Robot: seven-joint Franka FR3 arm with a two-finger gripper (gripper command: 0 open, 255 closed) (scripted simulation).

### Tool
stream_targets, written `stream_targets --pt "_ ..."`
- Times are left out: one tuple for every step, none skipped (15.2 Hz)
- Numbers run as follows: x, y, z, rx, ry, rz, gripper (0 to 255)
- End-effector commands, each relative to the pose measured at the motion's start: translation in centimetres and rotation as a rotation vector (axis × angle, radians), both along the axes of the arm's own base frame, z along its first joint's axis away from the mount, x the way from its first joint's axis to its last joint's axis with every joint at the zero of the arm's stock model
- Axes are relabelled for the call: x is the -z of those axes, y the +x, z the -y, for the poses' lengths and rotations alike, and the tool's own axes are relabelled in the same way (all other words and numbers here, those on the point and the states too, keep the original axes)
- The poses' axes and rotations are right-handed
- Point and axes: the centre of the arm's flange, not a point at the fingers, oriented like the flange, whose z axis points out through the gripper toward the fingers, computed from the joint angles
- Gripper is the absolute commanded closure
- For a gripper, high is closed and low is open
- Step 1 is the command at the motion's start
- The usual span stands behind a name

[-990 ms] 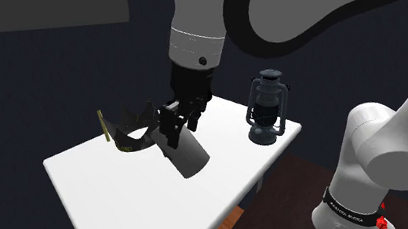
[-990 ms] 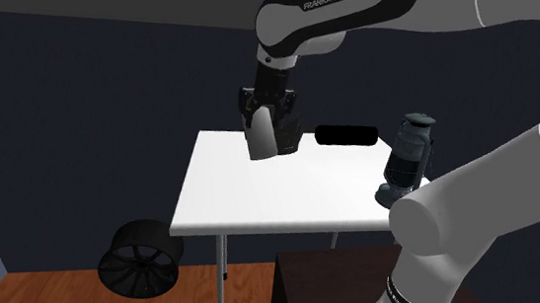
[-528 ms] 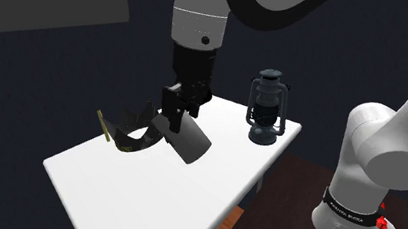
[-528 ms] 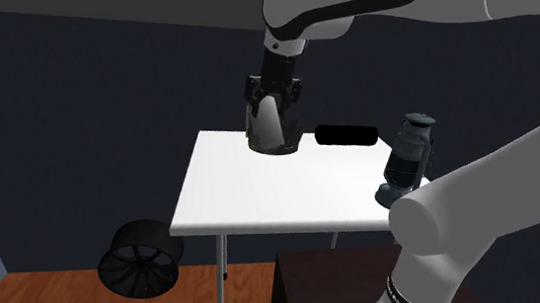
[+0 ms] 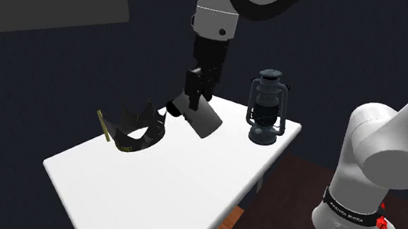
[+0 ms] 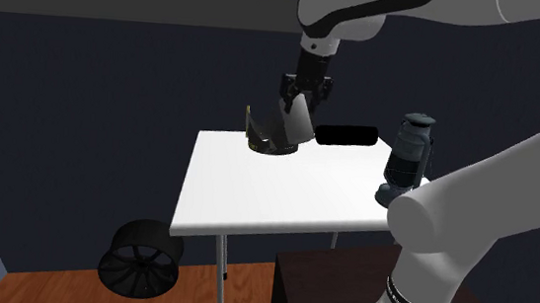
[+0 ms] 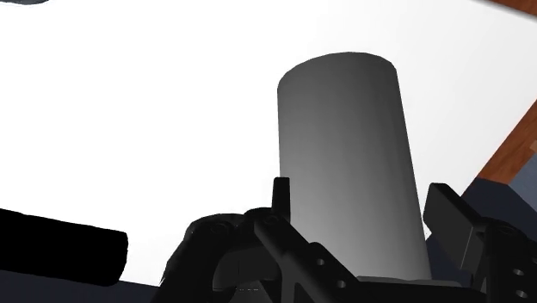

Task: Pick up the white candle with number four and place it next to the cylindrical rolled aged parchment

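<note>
The pincer [image 5: 193, 104] grips the grey candle [image 5: 205, 120], tilted over the table [image 5: 137, 198], near the black roll [image 6: 345, 136]

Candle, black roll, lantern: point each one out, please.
candle [image 5: 206, 121]: shoulder view, middle of its grey side
black roll [image 6: 346, 136]: second exterior view, middle of its length
lantern [image 5: 264, 110]: shoulder view, on its glass globe
</note>
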Motion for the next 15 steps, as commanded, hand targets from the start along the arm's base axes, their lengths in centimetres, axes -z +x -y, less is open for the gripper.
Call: stream_targets --pt "-0.1 1.1 2.5 -0.001 0.0 0.001 255" --pt "-0.2 1.6 3.8 -0.001 0.0 0.001 255" --pt "-0.2 2.1 5.0 -0.001 0.0 0.001 255" --pt "-0.2 2.6 6.2 -0.001 0.0 0.001 255" --pt "-0.2 3.1 7.5 -0.001 0.0 0.001 255" --pt "-0.2 3.5 8.7 -0.001 0.0 0.001 255" --pt "-0.2 4.0 9.9 -0.001 0.0 0.001 255" --pt "-0.2 4.5 11.1 -0.001 0.0 0.001 255" --pt "-0.2 5.0 12.4 -0.001 0.0 0.001 255" --pt "-0.2 5.5 13.6 -0.001 0.0 0.001 255" --pt "-0.2 6.0 14.8 -0.001 0.0 0.001 255" --pt "-0.3 6.5 16.0 -0.001 0.0 0.001 255" --pt "-0.3 7.0 17.3 -0.001 0.0 0.001 255" --pt "-0.3 7.4 18.5 -0.001 0.0 0.001 255" --pt "-0.3 7.9 19.7 -0.001 0.0 0.001 255"
